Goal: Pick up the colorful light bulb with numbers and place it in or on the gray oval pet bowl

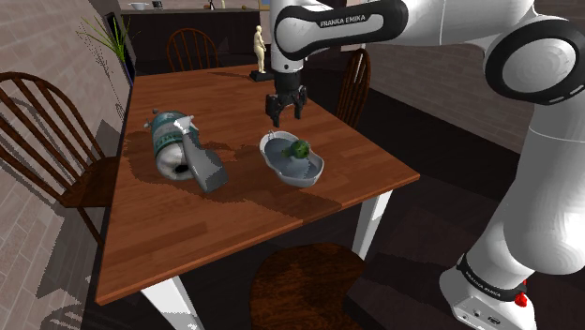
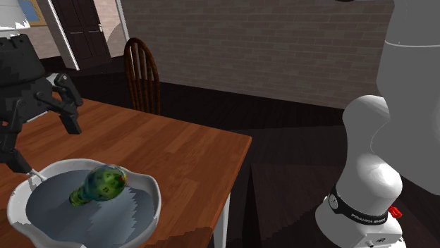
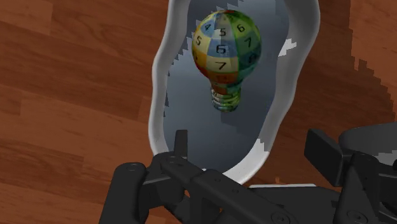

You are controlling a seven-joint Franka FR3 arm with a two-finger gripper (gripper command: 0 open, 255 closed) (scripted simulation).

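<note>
The bulb (image 3: 224,48) lies on its side inside the bowl (image 3: 157,108). Its numbered squares are plain in the wrist view, while the shoulder view gives only a greenish lump, seemingly the same thing. The gripper (image 1: 288,116) hangs above the bowl, fingers spread and empty.

In the wrist view you lose the near end of the bowl (image 3: 158,95) behind the linkage of the gripper (image 1: 285,116), and its far end runs off the edge. In the second exterior view the bowl is cropped by the bottom edge, the gripper by the left edge, and the arm (image 2: 416,84) by top and right. From the shoulder view the numbers on the bulb (image 1: 298,148) are too small to read, and you can't tell what the grey thing (image 1: 187,150) lying on the table (image 1: 234,216) is.
</note>
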